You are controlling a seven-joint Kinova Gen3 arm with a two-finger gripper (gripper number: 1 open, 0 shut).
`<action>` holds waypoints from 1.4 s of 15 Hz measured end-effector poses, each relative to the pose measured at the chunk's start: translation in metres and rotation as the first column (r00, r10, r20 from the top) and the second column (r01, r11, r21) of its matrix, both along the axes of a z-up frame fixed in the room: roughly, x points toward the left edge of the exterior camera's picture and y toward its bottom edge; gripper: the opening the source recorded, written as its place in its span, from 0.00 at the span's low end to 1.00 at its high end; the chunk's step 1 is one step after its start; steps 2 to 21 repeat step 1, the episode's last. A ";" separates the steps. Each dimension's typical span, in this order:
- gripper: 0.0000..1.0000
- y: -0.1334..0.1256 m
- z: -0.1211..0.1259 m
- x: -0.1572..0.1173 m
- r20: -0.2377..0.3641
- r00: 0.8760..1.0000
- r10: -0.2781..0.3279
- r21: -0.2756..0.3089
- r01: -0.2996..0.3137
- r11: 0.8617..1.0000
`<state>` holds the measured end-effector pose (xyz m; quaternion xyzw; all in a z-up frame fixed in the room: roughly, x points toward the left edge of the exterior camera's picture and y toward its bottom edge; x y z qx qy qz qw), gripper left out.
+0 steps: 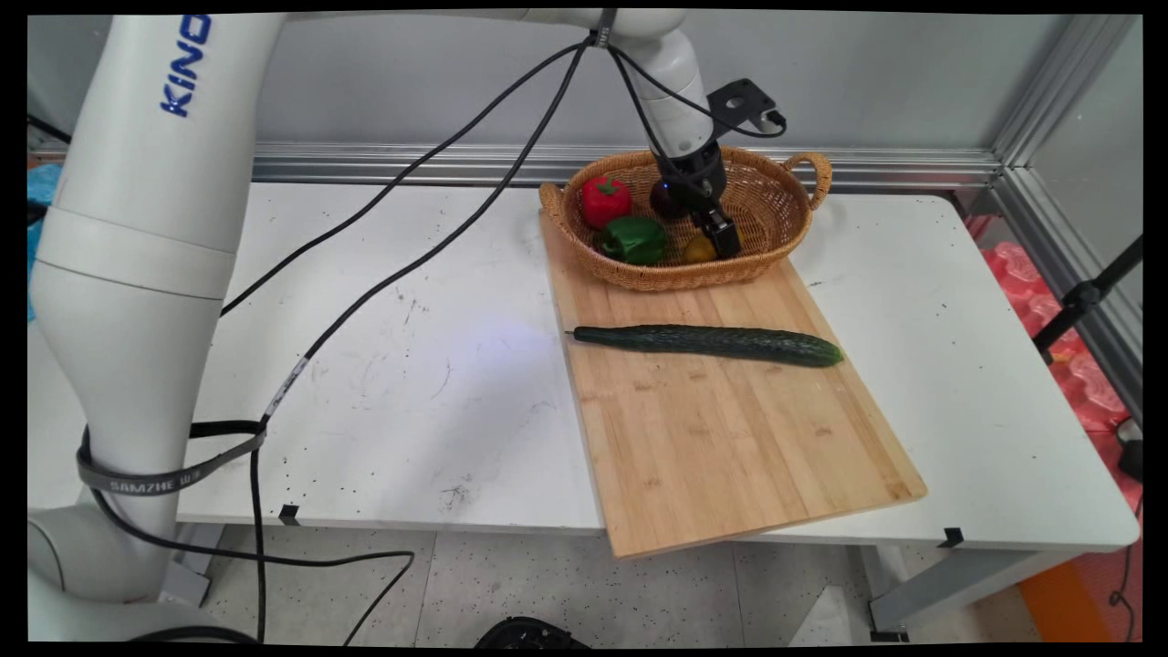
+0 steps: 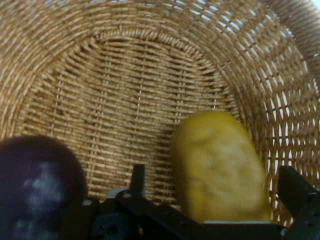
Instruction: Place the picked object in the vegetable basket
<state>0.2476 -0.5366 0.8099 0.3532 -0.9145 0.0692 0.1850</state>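
Observation:
My gripper [image 1: 721, 235] reaches down into a wicker basket [image 1: 778, 239] at the far end of a wooden cutting board [image 1: 730, 438]. In the hand view the gripper [image 2: 215, 172] is open, its fingers [image 2: 138, 177] standing on either side of a yellow fruit [image 2: 217, 165] with small gaps to it. The same yellow fruit [image 1: 699, 248] lies on the basket floor [image 2: 125, 100]. A dark purple fruit [image 2: 37, 185] sits just left of the fingers, and the purple fruit [image 1: 664, 199] is partly hidden by the hand in the main view.
A red pepper [image 1: 605, 199] and a green pepper [image 1: 632, 239] lie in the basket's left half. A long cucumber [image 1: 712, 343] lies across the board in front of the basket. Black cables [image 1: 411, 265] hang over the white table [image 1: 383, 392].

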 end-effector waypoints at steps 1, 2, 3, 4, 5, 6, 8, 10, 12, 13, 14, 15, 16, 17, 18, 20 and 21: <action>1.00 -0.001 0.000 -0.001 0.000 1.000 -0.006 -0.003 0.006 1.000; 1.00 -0.001 0.000 -0.001 0.000 1.000 -0.006 -0.003 0.006 1.000; 1.00 -0.001 0.000 -0.001 0.000 1.000 -0.006 -0.003 0.006 1.000; 1.00 -0.001 0.000 -0.001 0.000 1.000 -0.006 -0.003 0.006 1.000; 1.00 -0.001 0.000 -0.001 0.000 1.000 -0.006 -0.003 0.006 1.000; 1.00 -0.001 0.000 -0.001 0.000 1.000 -0.006 -0.003 0.006 1.000; 1.00 -0.001 0.000 -0.001 0.000 1.000 -0.006 -0.003 0.006 1.000; 1.00 -0.001 0.000 -0.001 0.000 1.000 -0.006 -0.003 0.006 1.000; 1.00 -0.001 0.000 -0.001 0.000 1.000 -0.006 -0.003 0.006 1.000; 1.00 -0.001 0.000 -0.001 0.000 1.000 -0.006 -0.003 0.006 1.000; 1.00 -0.001 0.000 -0.001 0.000 1.000 -0.006 -0.003 0.006 1.000; 1.00 -0.001 0.000 -0.001 0.000 1.000 -0.006 -0.003 0.006 1.000; 1.00 -0.001 0.000 -0.001 0.000 1.000 -0.006 -0.003 0.006 1.000; 1.00 -0.001 0.000 -0.001 0.000 1.000 -0.006 -0.003 0.006 1.000; 1.00 -0.001 0.000 -0.001 0.000 1.000 -0.006 -0.003 0.006 1.000; 1.00 -0.001 0.000 -0.001 0.000 1.000 -0.006 -0.003 0.006 1.000; 1.00 -0.001 0.000 -0.001 0.000 1.000 -0.006 -0.003 0.006 1.000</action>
